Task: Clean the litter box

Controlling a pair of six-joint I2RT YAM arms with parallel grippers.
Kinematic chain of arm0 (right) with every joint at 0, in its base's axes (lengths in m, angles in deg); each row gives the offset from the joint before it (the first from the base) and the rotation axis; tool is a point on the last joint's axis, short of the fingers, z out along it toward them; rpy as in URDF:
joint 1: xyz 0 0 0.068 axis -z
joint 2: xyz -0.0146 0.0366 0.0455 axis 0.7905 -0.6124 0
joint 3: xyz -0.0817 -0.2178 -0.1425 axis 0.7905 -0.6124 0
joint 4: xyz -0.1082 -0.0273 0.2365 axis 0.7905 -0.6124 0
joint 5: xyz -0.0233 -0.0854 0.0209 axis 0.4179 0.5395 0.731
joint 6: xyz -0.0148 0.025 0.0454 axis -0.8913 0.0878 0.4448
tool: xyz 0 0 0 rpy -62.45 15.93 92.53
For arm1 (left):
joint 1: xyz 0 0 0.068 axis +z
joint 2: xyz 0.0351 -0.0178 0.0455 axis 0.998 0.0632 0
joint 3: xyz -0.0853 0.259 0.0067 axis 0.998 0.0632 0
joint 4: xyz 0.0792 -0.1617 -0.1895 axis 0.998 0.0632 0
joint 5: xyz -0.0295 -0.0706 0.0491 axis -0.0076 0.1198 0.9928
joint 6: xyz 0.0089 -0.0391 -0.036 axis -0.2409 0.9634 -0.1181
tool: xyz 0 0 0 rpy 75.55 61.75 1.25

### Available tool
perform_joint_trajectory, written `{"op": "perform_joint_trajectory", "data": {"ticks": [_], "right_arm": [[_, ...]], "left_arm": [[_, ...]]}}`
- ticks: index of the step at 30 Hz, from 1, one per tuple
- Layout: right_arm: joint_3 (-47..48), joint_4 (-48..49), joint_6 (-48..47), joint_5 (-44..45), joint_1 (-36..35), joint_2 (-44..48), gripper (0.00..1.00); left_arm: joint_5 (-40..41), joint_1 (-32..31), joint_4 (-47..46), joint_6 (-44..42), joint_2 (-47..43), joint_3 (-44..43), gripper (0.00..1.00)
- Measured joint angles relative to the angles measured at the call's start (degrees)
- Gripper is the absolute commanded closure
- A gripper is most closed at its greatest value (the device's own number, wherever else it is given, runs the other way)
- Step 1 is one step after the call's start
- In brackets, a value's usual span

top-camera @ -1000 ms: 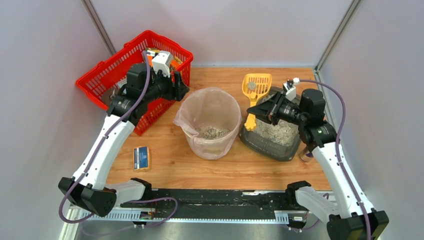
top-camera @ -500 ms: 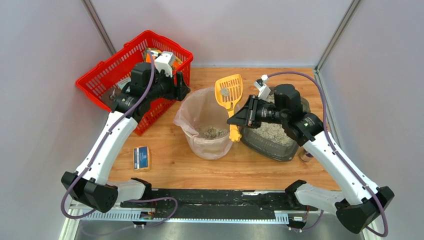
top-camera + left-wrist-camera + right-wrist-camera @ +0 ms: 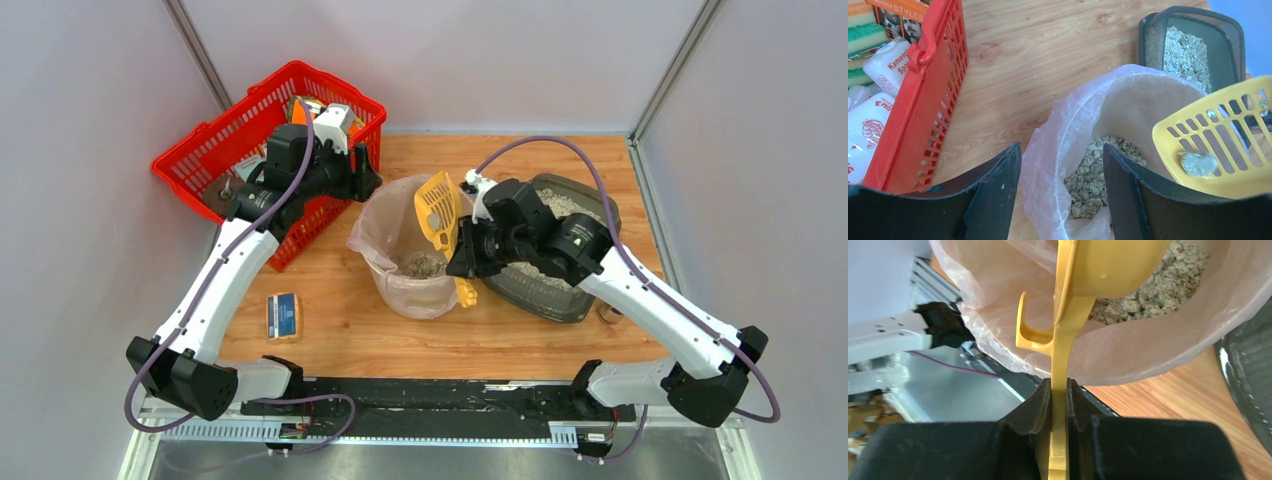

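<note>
Dump step in hand: right end effector (image 3: 1060,390), clenched on yellow slotted plastic scoop (image 3: 437,208) over round beige bag-lined bin (image 3: 420,295) beside dark grey litter box (image 3: 545,297), likely must tip further; left end effector (image 3: 1062,147) released.

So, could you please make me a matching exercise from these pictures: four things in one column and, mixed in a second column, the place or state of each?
Things:
1. yellow scoop
2. litter box
3. red basket
4. left gripper

Places or states:
a. far left corner of the table
b. open, holding nothing
c. right of the bin
d. in the right gripper, tilted over the bin

Pairs: 1-d; 2-c; 3-a; 4-b
</note>
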Motion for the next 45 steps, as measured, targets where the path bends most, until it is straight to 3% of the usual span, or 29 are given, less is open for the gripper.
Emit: {"op": "perform_joint_trajectory", "data": {"ticks": [16,22,31,40,45], "right_arm": [[17.59,-20.87,-11.26,30.10,-17.00,-12.04,0.99],[21.66,-22.86,-14.16,42.64,-21.84,-19.12,0.98],[21.66,-24.09,-18.47,56.17,-27.69,-19.54,0.97],[20.11,-23.91,-19.85,61.02,-30.21,-16.00,0.99],[11.69,-24.13,-17.79,57.88,-30.16,-12.61,1.00]], "left_arm": [[-0.33,0.00,-0.02,0.00,0.04,0.00,0.32],[-0.31,0.00,-0.02,0.00,0.04,0.00,0.32],[-0.31,0.00,-0.02,0.00,0.04,0.00,0.32],[-0.31,0.00,-0.02,0.00,0.04,0.00,0.32],[-0.31,0.00,-0.02,0.00,0.07,0.00,0.32]]}}
